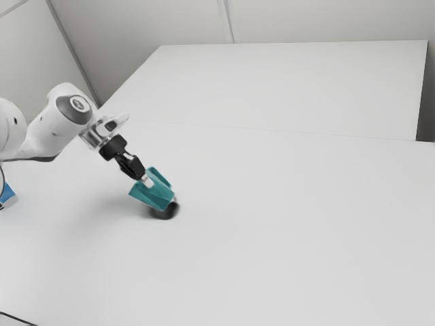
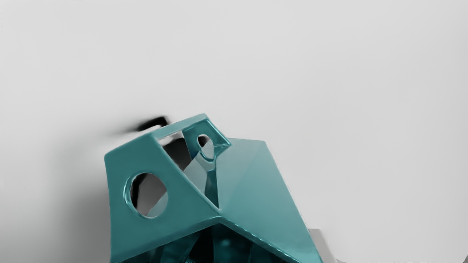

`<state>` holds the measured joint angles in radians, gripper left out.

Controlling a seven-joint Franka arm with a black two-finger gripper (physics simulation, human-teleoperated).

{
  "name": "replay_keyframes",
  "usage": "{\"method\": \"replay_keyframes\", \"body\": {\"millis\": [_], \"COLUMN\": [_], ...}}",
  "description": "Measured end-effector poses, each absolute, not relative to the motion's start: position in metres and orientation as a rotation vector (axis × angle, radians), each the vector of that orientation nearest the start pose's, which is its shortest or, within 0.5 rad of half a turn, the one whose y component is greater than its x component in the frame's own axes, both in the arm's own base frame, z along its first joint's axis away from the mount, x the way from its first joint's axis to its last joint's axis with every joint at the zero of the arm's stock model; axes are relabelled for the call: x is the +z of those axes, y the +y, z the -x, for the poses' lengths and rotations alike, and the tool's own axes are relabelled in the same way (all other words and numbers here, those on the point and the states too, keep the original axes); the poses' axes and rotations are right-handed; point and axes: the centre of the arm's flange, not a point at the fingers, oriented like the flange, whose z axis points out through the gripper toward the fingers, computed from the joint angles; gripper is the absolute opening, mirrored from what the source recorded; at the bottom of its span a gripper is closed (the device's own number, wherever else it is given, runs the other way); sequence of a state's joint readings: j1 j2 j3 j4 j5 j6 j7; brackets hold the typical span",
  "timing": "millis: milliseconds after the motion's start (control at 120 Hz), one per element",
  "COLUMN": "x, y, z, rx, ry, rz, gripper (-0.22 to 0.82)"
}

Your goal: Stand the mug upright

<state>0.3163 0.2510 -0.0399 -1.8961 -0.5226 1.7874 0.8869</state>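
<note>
The teal angular mug [image 1: 152,190] is tilted in the exterior view, its lower end over a dark patch on the table. My gripper [image 1: 147,181] comes down from the upper left and meets the mug at its upper side; its hold on the mug is partly hidden. Seen from the wrist, the mug [image 2: 256,182] shows a flat side, a handle part with round holes and a dark opening toward the hand. Beside its wall is a grey part of my gripper [image 2: 321,244].
A white table [image 1: 272,224] extends under and around the mug. At the exterior view's left edge lies a blue-and-white object [image 1: 7,195], and a dark cable [image 1: 17,318] runs at the lower left. Pale walls [image 1: 306,20] stand behind the table.
</note>
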Motion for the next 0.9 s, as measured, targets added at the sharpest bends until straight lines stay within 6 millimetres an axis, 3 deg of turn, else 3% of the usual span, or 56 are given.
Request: {"method": "replay_keyframes", "body": {"millis": [117, 342, 642, 900], "x": [0.373, 0.382, 0.388, 0.377], "y": [0.093, 0.044, 0.017, 0.002], "z": [-0.57, -0.566, -0.549, -0.542], "rx": [-0.07, -0.151, -0.117, -0.119], "ry": [-0.631, -0.804, -0.758, -0.64], "rz": [-2.647, -2.857, -3.03, -3.072], "gripper": [-0.18, -0.18, -0.18, -0.18]}}
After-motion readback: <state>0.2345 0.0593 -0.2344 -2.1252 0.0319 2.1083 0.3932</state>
